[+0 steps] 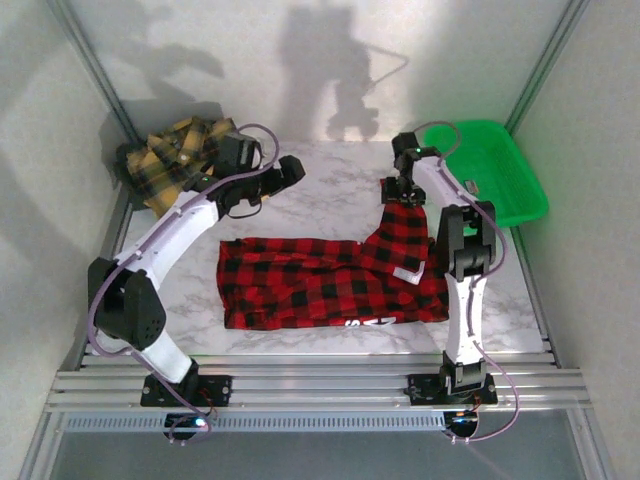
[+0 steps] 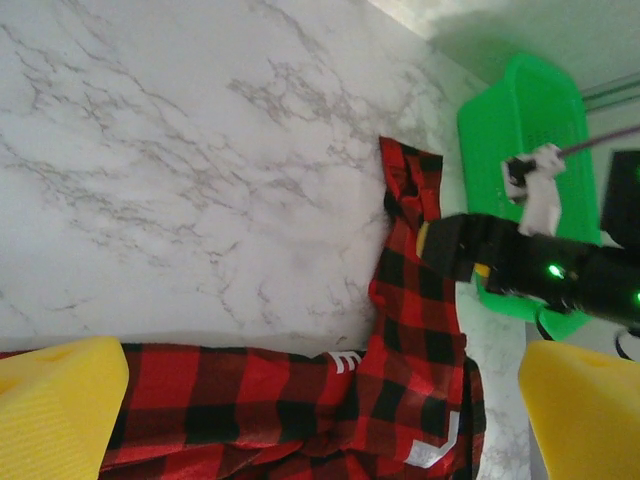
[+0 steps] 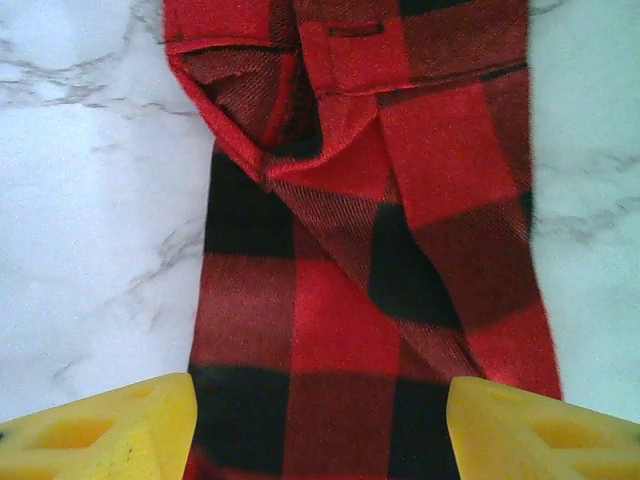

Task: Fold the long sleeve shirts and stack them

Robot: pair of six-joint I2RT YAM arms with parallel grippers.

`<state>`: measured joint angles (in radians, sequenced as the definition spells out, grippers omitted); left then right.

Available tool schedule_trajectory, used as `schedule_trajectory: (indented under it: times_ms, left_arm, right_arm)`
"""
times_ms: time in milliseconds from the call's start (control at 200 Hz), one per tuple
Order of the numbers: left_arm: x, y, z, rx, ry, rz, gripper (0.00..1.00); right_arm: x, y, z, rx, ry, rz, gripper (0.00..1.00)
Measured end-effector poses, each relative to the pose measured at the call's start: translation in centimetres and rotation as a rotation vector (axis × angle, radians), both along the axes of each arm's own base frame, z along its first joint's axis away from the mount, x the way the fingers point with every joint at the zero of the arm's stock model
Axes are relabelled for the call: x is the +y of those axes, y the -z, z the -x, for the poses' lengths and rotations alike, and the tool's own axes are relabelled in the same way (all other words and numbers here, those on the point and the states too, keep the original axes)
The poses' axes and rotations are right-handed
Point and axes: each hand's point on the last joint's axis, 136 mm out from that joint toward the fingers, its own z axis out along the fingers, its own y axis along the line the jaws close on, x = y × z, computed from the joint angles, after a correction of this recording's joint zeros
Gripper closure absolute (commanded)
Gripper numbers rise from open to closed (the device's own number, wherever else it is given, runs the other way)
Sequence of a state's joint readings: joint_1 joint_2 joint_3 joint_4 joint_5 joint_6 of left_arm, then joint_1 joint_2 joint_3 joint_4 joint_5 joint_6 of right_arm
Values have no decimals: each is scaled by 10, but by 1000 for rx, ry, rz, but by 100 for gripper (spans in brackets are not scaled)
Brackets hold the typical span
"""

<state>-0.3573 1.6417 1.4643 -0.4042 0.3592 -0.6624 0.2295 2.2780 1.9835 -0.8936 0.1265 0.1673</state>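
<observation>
From the top view we see the red-and-black shirt [image 1: 320, 285] spread flat on the marble table [image 1: 330, 195], lying from the centre toward 6 o'clock. One sleeve [image 1: 400, 230] runs up toward 1 o'clock. The yellow-and-black shirt [image 1: 175, 155] sits crumpled at 10 o'clock, well apart from the red one, and the green tray [image 1: 500, 175] stands at 2 o'clock.

The left end effector [image 1: 290, 172] hangs above bare marble between the two shirts. Its jaws are spread wide, and we see nothing in its grasp.

The right end effector [image 1: 405, 190] sits over the sleeve's far end. In its wrist view its yellow fingers [image 3: 110, 430] stand apart on either side of the sleeve, which lies flat beneath them. It grips nothing; whether the fingers touch the cloth, we cannot tell.
</observation>
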Motion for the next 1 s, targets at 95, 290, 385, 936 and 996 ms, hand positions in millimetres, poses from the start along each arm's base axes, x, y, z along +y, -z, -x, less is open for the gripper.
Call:
schedule_trajectory:
  times_ms: [95, 290, 385, 936, 996]
  left_arm:
    - [-1, 9, 4, 23, -2, -5, 0]
    - [7, 33, 12, 85, -27, -40, 1]
    - [9, 36, 12, 93, -37, -48, 0]
    - [16, 42, 16, 118, -55, -82, 1]
    - [17, 42, 15, 116, -55, -84, 1]
  right_arm:
    - [5, 10, -12, 2, -11, 22, 36]
    - [13, 3, -39, -55, -17, 54, 39]
    - [15, 4, -49, -72, -19, 67, 40]
    - [17, 34, -71, -81, 39, 121, 71]
    - [16, 34, -70, -81, 50, 124, 71]
